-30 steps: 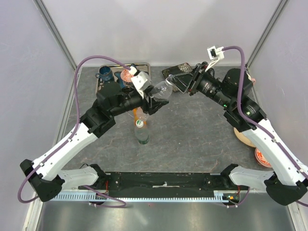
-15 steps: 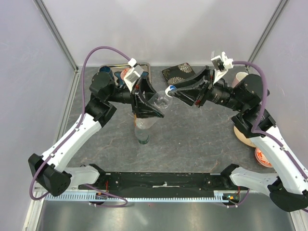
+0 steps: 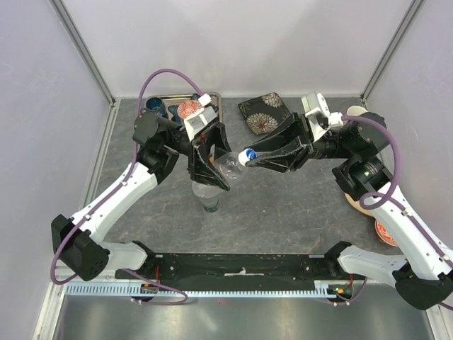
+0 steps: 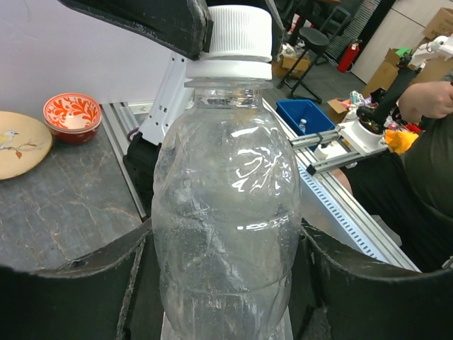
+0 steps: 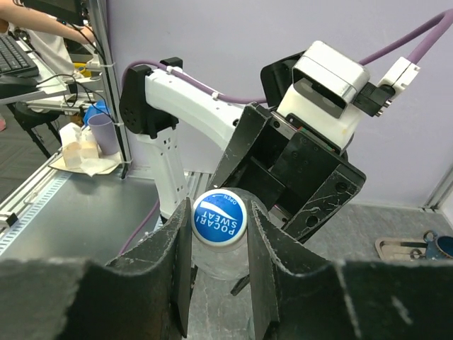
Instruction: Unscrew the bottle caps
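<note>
A clear plastic bottle [image 3: 228,166] [image 4: 226,212] is held off the table, tilted, with my left gripper [image 3: 212,164] [image 4: 225,248] shut round its body. Its blue-and-white cap [image 3: 247,156] [image 5: 219,218] points toward the right arm; in the left wrist view the cap [image 4: 239,35] shows its white ribbed side. My right gripper [image 3: 250,157] [image 5: 218,216] is shut on this cap, one finger on each side. A second bottle [image 3: 207,200] stands on the table just below the left gripper, its cap hidden from view.
A metal tray [image 3: 214,99] at the back left holds a blue mug [image 3: 154,108] and a red patterned bowl [image 3: 188,108]. A dark flowered dish [image 3: 263,112] lies at the back centre. A tan plate [image 3: 357,202] and an orange-red bowl [image 3: 386,230] sit under the right arm.
Both arms have carried the bottle from the back of the table toward the centre and front. The right gripper has stayed at the cap, the left on the bottle's body.
</note>
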You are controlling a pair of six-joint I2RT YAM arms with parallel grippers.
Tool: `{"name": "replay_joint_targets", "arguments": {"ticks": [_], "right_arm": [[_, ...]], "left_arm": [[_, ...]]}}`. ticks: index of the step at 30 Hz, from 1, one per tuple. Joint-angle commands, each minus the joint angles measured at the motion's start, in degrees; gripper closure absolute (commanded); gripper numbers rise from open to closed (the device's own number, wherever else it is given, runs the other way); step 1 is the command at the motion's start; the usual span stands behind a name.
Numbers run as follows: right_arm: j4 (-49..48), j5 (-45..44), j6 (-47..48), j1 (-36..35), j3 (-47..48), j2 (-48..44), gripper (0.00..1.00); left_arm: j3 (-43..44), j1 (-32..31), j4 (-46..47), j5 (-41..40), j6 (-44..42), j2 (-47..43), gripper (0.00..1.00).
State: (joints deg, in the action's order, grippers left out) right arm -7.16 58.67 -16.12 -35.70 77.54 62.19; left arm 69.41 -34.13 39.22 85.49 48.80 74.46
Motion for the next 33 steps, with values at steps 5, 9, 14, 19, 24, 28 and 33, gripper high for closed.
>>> {"name": "replay_joint_targets", "arguments": {"ticks": [5, 9, 14, 19, 24, 28, 33], "right_arm": [[5.8, -3.6, -4.3, -1.0, -3.5, -0.3, 0.34], [8.8, -12.0, -5.1, -1.0, -1.9, -1.5, 0.07], [10.7, -19.1, -6.5, -0.9, 1.5, -2.3, 0.02], [14.0, -30.9, -10.4, -0.9, 8.0, -1.3, 0.02], [19.0, -38.4, -16.6, -0.9, 12.9, 0.6, 0.02], [22.3, -44.1, -20.5, -1.0, 13.3, 1.5, 0.02], [28.0, -53.1, -22.0, -1.0, 13.2, 2.6, 0.07]], "left_arm": [[3.1, -0.4, -10.6, -7.4, -9.6, -0.8, 0.67], [4.2, -0.4, -22.4, -11.3, -19.3, -2.5, 0.66], [4.1, -0.4, -26.9, -14.6, -23.2, -3.4, 0.65], [4.2, -0.7, -34.8, -28.6, -31.6, -5.6, 0.63], [3.5, -5.0, -43.5, -48.5, -42.1, -10.1, 0.6], [1.2, -10.2, -43.1, -67.7, -47.7, -12.1, 0.58], [-0.8, -16.0, -42.0, -85.3, -53.4, -13.0, 0.58]]}}
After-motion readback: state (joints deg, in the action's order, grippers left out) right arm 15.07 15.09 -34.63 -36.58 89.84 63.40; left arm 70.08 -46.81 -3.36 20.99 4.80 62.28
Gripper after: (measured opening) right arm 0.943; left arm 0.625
